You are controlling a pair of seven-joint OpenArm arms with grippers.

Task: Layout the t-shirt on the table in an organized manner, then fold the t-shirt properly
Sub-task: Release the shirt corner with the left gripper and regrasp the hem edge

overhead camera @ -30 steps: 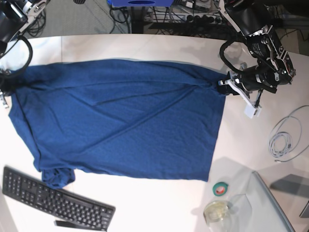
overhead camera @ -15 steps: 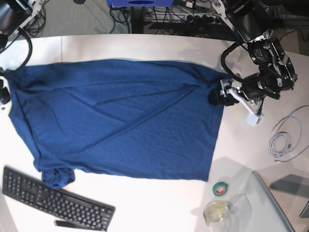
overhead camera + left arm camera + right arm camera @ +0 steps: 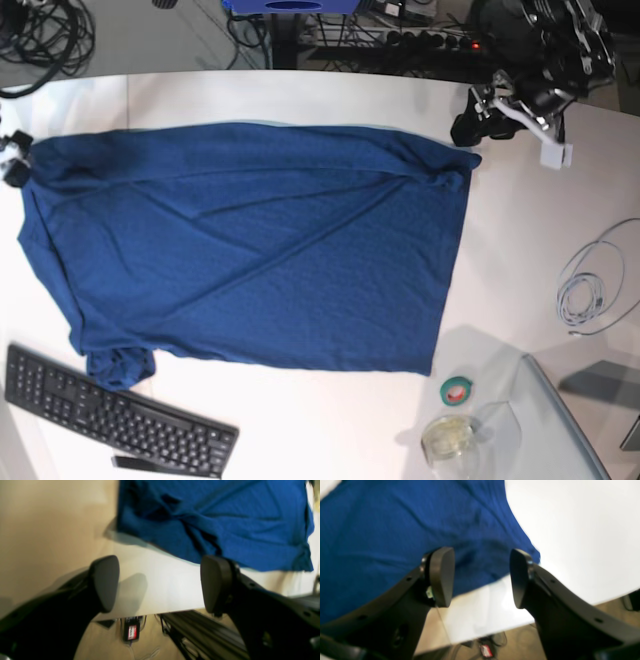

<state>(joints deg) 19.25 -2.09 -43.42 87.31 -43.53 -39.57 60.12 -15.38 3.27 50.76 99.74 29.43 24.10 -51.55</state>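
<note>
Two dark rounded pads of the left gripper (image 3: 160,585) fill the lower part of the left wrist view, and they stand wide apart with nothing between them. Behind them the dark navy-blue soft cloth t-shirt (image 3: 225,522) lies wrinkled on the large white smooth table (image 3: 160,580). Its hem is near the right pad, but I cannot tell if it touches. Below the table edge, a small black box with a red label (image 3: 131,631) is seen on the floor.

In the right wrist view, the right gripper (image 3: 480,577) also has its two black pads separated, and they hold nothing. The t-shirt (image 3: 407,525) covers the upper left of this view, and one corner of it ends just beside the right pad. The bare table (image 3: 582,530) is bright on the right side.

In the base view, the t-shirt (image 3: 250,250) is spread nearly flat across the table (image 3: 300,425), with long diagonal creases and one sleeve bunched at the lower left. The left gripper (image 3: 480,118) hangs just beside the upper right corner of the shirt. The right gripper (image 3: 12,160) is only partly visible at the left edge, next to the upper left corner. A black keyboard (image 3: 110,415) lies near the bunched sleeve. A green tape roll (image 3: 458,390), a clear round container (image 3: 448,438) and a coiled grey cable (image 3: 590,285) lie at the right, apart from the shirt.
</note>
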